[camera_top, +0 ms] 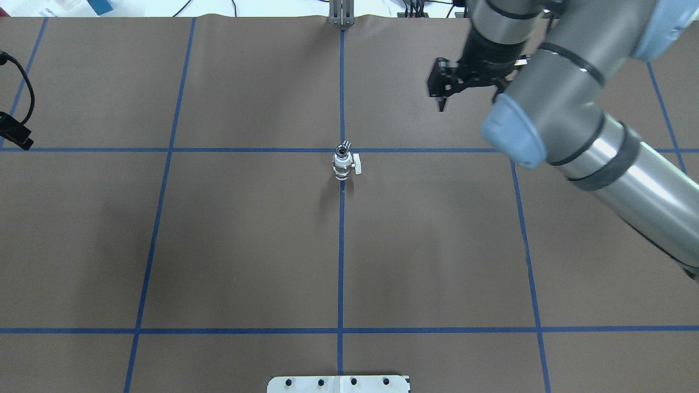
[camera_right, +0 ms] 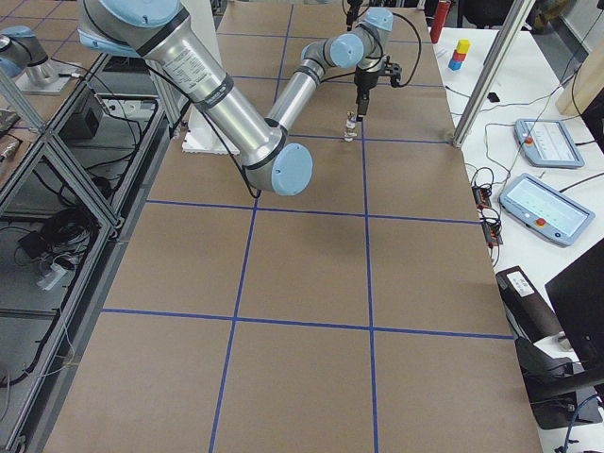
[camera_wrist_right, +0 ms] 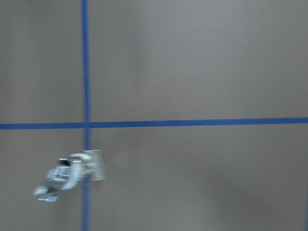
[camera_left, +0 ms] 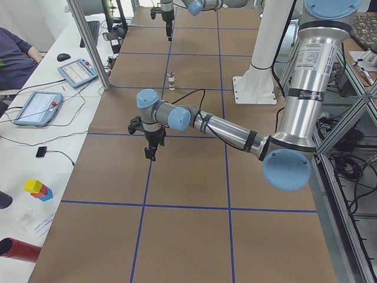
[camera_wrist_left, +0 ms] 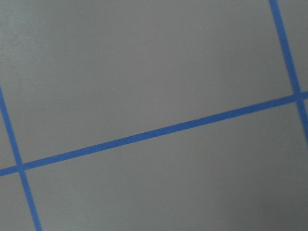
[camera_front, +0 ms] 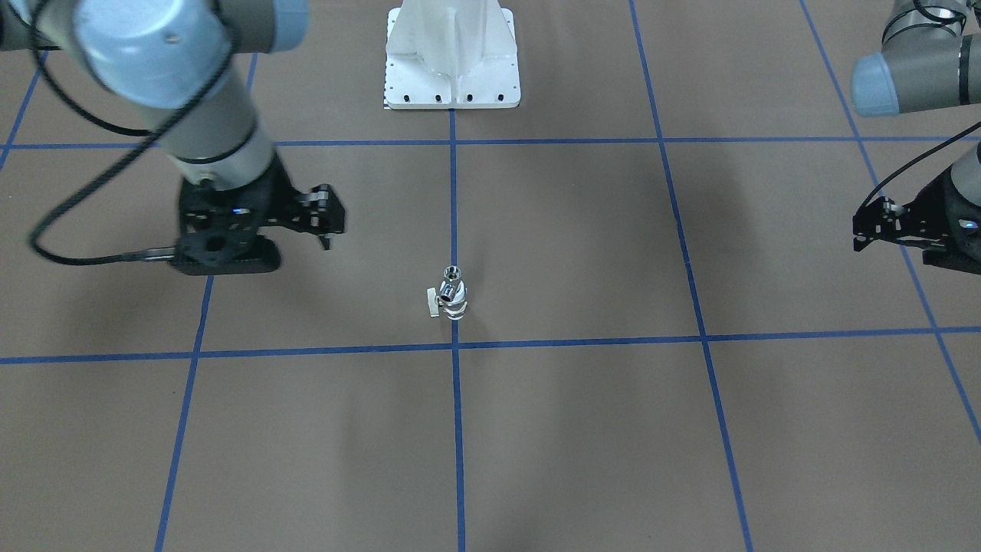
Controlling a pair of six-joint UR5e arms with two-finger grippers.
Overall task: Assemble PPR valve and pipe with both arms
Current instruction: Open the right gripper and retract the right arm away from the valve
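Risks, judged from the present layout:
- Tipping. The small white plastic PPR valve with silvery rings and a white side handle (camera_front: 452, 302) stands upright on a narrow base. A brush from either pincer would probably knock it over.
- Poor seating. The short shiny silver metal pipe (camera_front: 453, 273) sits on top of the valve, touching it and leaning slightly. Whether it is fully home cannot be told. If it is loose, lifting the stack by the pipe could part the two.
- Slip. The polished metal offers little purchase to narrow fingertips.

Right gripper (camera_front: 328, 230), black, two-fingered: jaws are spread wide with nothing between them, touching nothing and raised above the brown paper-covered table with blue tape grid (camera_front: 582, 429). The valve and pipe stand well apart from it, lower down and toward the table's middle, on a tape line. Its wrist camera catches them low and to one side.

Left gripper (camera_front: 864, 230), same pattern: its spread cannot be told and nothing is visibly held. The valve is well apart from it; its wrist view shows only paper and tape.
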